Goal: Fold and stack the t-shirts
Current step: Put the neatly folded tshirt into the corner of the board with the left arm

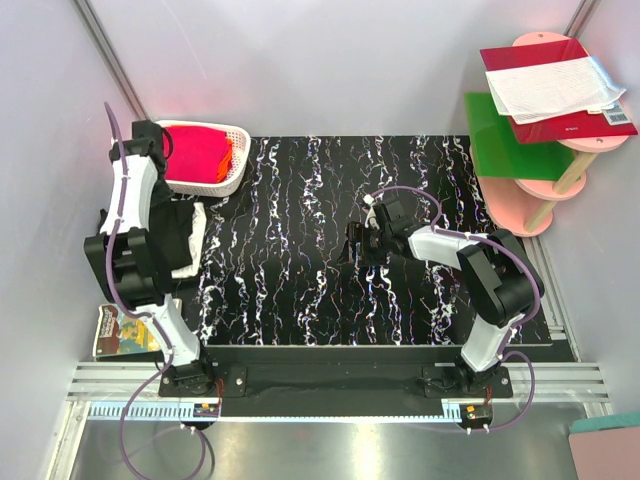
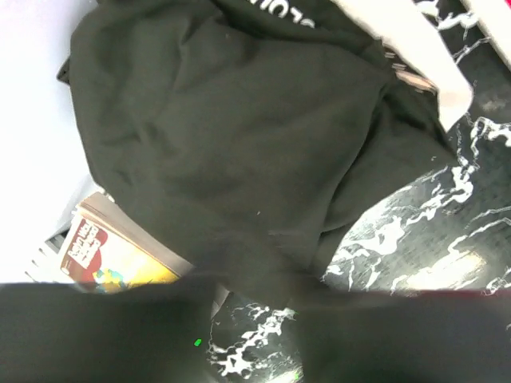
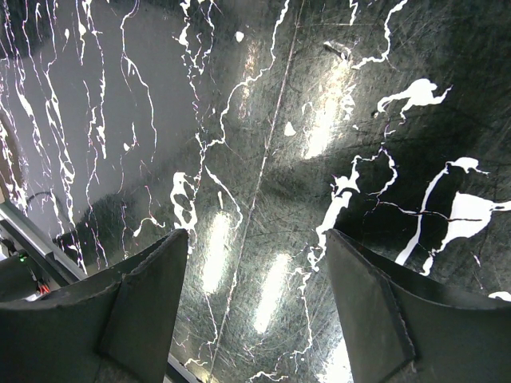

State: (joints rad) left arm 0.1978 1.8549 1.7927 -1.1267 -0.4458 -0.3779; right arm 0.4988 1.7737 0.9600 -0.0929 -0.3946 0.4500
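Overhead view surveys the whole desk from behind; wrist views look down closely, left sharing the black t-shirt.

Robot arms: two, left arm and right arm. Black t-shirt: one, left edge. White garment: one. Basket: one, far-left corner, holding one red garment and one orange garment. Booklet: one.

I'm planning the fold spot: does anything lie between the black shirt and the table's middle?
The white garment does. The table from the white garment to the open right gripper is bare; the basket stands behind that path.
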